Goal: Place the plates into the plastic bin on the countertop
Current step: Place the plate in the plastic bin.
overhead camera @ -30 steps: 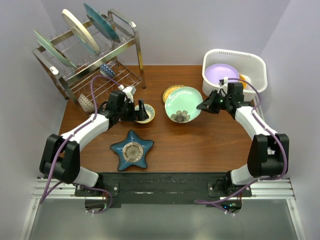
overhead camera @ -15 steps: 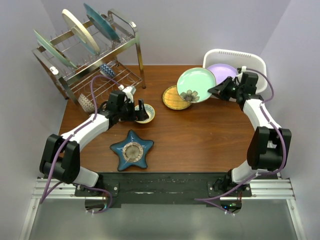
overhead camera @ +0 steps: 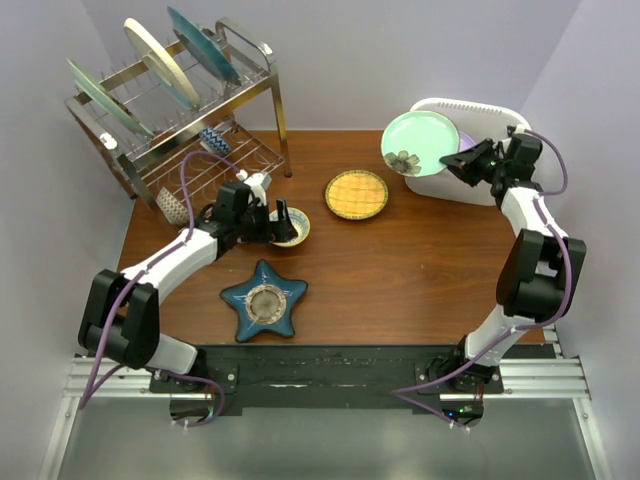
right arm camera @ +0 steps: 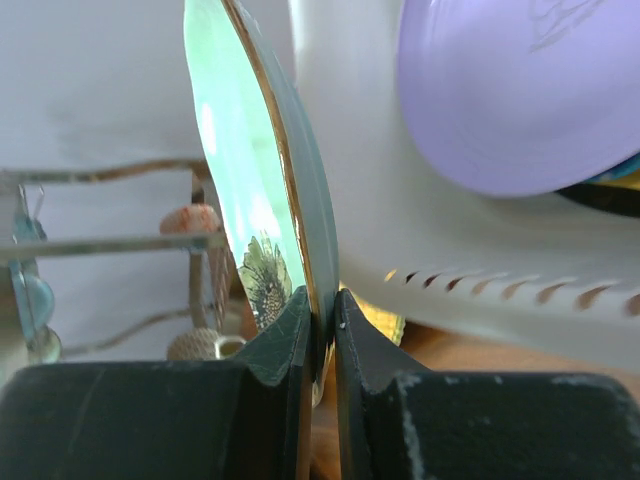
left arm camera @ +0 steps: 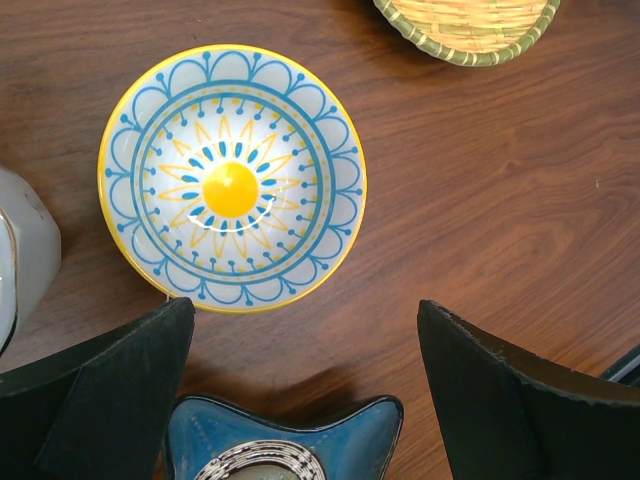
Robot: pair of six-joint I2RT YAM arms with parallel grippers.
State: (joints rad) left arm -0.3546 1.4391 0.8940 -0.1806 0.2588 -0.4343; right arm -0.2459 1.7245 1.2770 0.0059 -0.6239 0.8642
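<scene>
My right gripper (overhead camera: 462,158) is shut on the rim of the mint green plate (overhead camera: 419,142) and holds it in the air at the left side of the white plastic bin (overhead camera: 478,185). In the right wrist view the gripper (right arm camera: 322,308) pinches the plate (right arm camera: 232,150) edge-on beside the bin wall (right arm camera: 470,250). A lavender plate (right arm camera: 510,90) lies in the bin. The yellow-brown patterned plate (overhead camera: 357,194) and the dark-blue star-shaped plate (overhead camera: 264,300) lie on the countertop (overhead camera: 420,270). My left gripper (overhead camera: 278,222) is open over the small white bowl (left arm camera: 232,190).
A metal wire dish rack (overhead camera: 175,120) at the back left holds several plates standing on edge. In the left wrist view the star plate (left arm camera: 285,440) lies just under the open fingers (left arm camera: 505,400) and the patterned plate (left arm camera: 465,25) shows at the top edge.
My right arm has lifted the mint green plate off the countertop and carried it back and right to the bin, uncovering the patterned plate. The left arm has not moved.
</scene>
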